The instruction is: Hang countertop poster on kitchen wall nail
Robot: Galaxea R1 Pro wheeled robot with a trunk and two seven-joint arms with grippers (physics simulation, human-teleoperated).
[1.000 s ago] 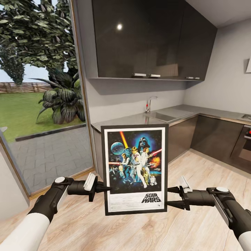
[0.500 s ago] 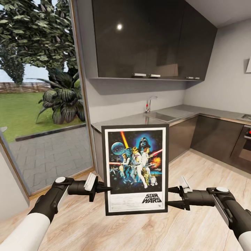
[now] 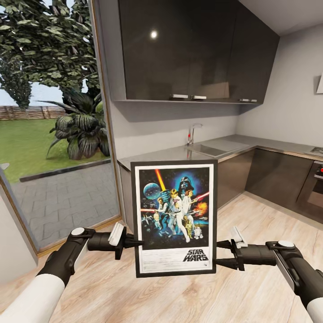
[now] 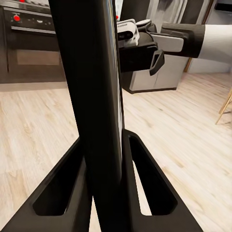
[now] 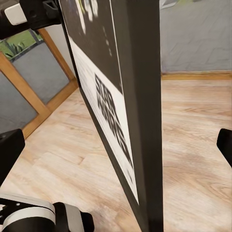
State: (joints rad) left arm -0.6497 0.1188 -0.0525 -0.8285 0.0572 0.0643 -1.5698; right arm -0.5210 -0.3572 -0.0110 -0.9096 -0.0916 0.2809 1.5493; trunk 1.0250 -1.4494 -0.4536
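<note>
The poster [image 3: 174, 217] is held upright above the wooden floor [image 3: 179, 296], its left edge clamped by the fingers of the left gripper [image 3: 138, 243] and the right gripper [image 3: 216, 259] open around its right edge. The countertop [image 3: 179, 154] lies behind.

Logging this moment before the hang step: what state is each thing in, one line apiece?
poster: upright, off the countertop, held in the air by the left gripper, print facing the head camera.
left gripper: shut on the poster's left edge.
right gripper: at the poster's right edge; its fingers are open.
kitchen countertop: bare behind the poster.
upper cabinets: doors closed.
tap: no water visible.
</note>
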